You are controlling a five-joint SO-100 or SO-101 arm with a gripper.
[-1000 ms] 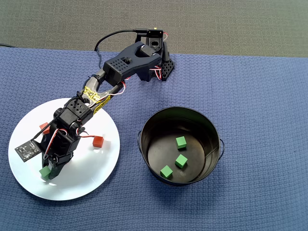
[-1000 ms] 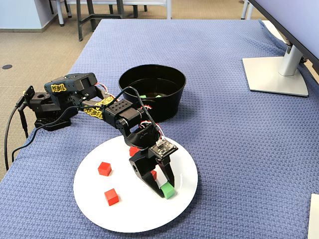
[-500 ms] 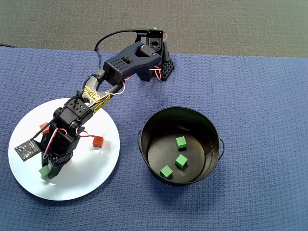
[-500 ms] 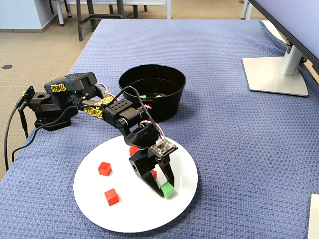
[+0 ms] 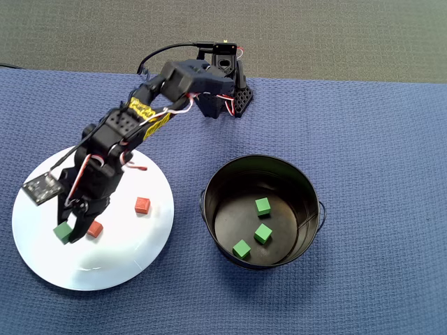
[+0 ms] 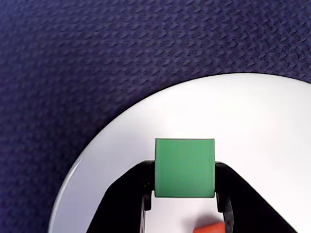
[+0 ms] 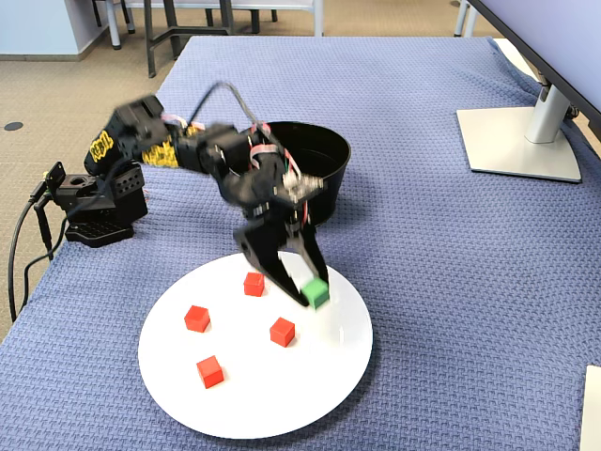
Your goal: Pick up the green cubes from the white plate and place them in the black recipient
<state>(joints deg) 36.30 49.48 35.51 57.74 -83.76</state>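
My gripper [image 5: 68, 230] is shut on one green cube [image 5: 63, 232] over the left part of the white plate [image 5: 105, 265]. In the wrist view the cube [image 6: 184, 167] sits squarely between both black fingers above the plate [image 6: 252, 111]. In the fixed view the gripper [image 7: 313, 293] holds the cube [image 7: 318, 296] at the plate's [image 7: 282, 395] right side, seemingly just above it. The black recipient [image 5: 279, 171] stands to the right of the plate with three green cubes on its bottom [image 5: 262, 205] [image 5: 262, 233] [image 5: 242, 248]. It lies behind the arm in the fixed view [image 7: 329, 188].
Red-orange cubes lie on the plate: several show in the fixed view [image 7: 254, 283] [image 7: 196, 318] [image 7: 282, 331], two in the overhead view [image 5: 142, 205] [image 5: 94, 229]. The arm's base [image 5: 223, 91] is at the cloth's far edge. A monitor stand [image 7: 521, 141] stands far right.
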